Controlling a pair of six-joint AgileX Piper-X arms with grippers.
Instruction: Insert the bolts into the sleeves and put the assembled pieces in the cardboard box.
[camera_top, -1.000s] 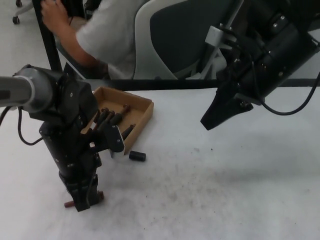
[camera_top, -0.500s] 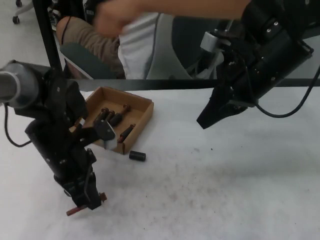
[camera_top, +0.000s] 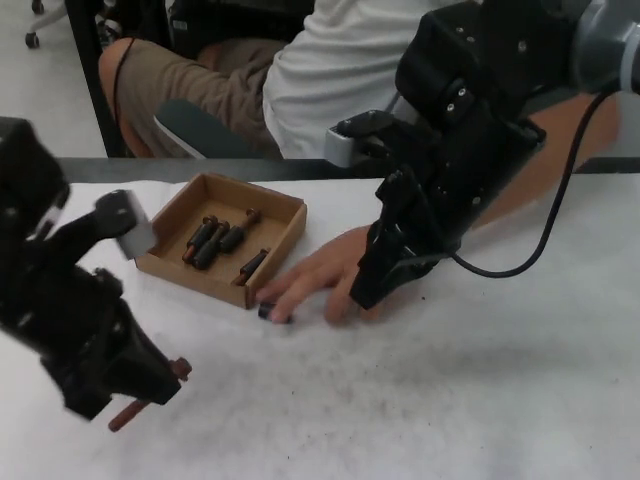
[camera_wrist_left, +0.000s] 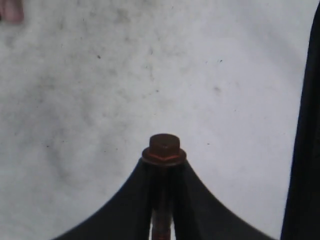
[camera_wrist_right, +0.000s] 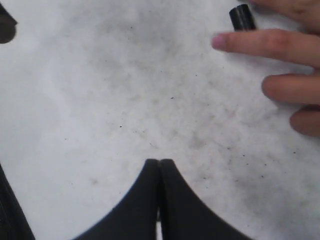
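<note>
**Arm positions mid-task**

Left gripper (camera_wrist_left: 163, 169) pinches a bolt (camera_wrist_left: 164, 149) over the bench (camera_top: 480, 400). Right gripper (camera_wrist_right: 159, 167), fingers pressed together, hangs beside a person's hand (camera_top: 318, 278), which seemingly touches the sleeve (camera_top: 274, 313) near the cardboard box (camera_top: 283, 242).

High view: set to the side of both arms, facing forward and down across the bench (camera_top: 450, 420). It stands far enough back to take in the box (camera_top: 190, 278), a person's hand (camera_top: 315, 280) and the bench's far edge.

Left wrist view: mounted on the wrist, looking along its own pincer (camera_wrist_left: 164, 162) and the bolt (camera_wrist_left: 164, 146) onto the bench surface, very near.

Right wrist view: same mounting, looking over its pincer (camera_wrist_right: 159, 164), close above the bench. It shares the hand and the sleeve (camera_wrist_right: 242, 16) with the high view.
</note>
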